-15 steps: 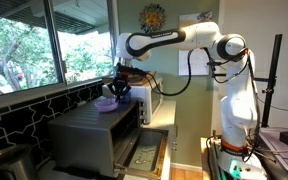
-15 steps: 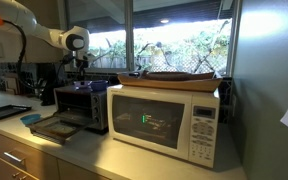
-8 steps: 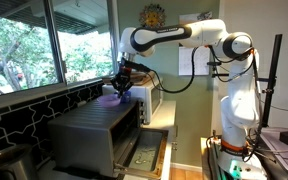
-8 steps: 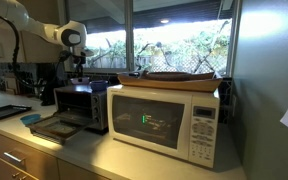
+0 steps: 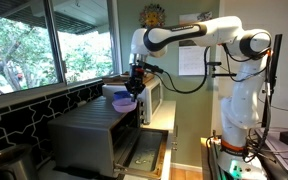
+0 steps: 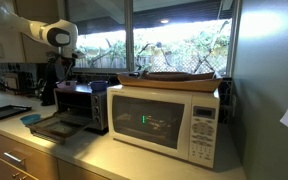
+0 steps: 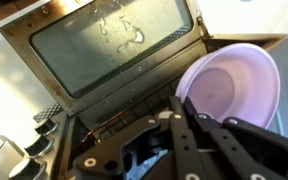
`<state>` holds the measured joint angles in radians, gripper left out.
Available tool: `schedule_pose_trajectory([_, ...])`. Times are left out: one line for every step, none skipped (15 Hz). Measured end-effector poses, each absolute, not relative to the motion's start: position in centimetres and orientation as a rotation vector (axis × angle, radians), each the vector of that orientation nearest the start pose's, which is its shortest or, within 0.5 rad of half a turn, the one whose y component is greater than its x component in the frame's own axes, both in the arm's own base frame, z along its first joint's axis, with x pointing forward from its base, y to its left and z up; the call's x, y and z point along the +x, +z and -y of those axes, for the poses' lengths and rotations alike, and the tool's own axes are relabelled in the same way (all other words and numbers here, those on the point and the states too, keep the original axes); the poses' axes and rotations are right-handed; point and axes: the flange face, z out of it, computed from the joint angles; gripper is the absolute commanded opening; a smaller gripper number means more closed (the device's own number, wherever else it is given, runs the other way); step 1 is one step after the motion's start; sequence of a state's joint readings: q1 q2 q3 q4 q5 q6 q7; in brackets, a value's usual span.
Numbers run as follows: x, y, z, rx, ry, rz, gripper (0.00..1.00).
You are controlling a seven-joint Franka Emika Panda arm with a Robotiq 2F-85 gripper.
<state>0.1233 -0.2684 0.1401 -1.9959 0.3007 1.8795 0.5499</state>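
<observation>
The claw (image 5: 134, 91) is pressed together on the rim of a purple bowl (image 5: 121, 102), pinching it at one edge. The bowl hangs just above the oven (image 5: 84, 135), by its front top edge. The oven's glass door (image 7: 114, 45) lies open below. A microwave (image 6: 169, 118) stands just beside the oven on the worktop (image 6: 84, 152).

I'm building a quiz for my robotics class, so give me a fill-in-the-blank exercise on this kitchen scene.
1. The gripper has its jaws shut on a ____ bowl.
2. The toaster oven has its glass door ____.
3. The white appliance beside the toaster oven is a ____.
Missing words: purple; open; microwave.
</observation>
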Motion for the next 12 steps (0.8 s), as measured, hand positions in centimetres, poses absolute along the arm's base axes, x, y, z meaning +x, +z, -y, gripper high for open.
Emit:
schedule_pose_trajectory([45.8, 58.8, -15.7, -2.804, -0.049, -0.465, 0.01])
schedule_pose_trajectory([44.8, 58.5, -15.8, -2.804, -0.043, -0.424, 0.01])
schedule_pose_trajectory([43.9, 58.2, -15.8, -2.804, -0.034, -0.388, 0.01])
schedule_pose_trajectory([43.1, 57.8, -15.9, -2.804, -0.023, -0.361, 0.01])
schedule_pose_trajectory([42.4, 57.3, -15.9, -2.801, -0.008, -0.339, 0.01])
schedule_pose_trajectory([41.8, 56.7, -15.9, -2.797, 0.010, -0.321, 0.01])
schedule_pose_trajectory([41.3, 55.9, -15.9, -2.795, 0.033, -0.307, 0.01])
schedule_pose_trajectory([40.9, 55.1, -15.8, -2.795, 0.058, -0.295, 0.01])
schedule_pose_trajectory([40.5, 54.3, -15.7, -2.795, 0.081, -0.287, 0.01])
schedule_pose_trajectory([40.3, 53.5, -15.6, -2.798, 0.104, -0.290, 0.01])
schedule_pose_trajectory([40.1, 52.6, -15.5, -2.799, 0.128, -0.298, 0.01])
schedule_pose_trajectory([40.0, 51.8, -15.4, -2.798, 0.152, -0.309, 0.01])
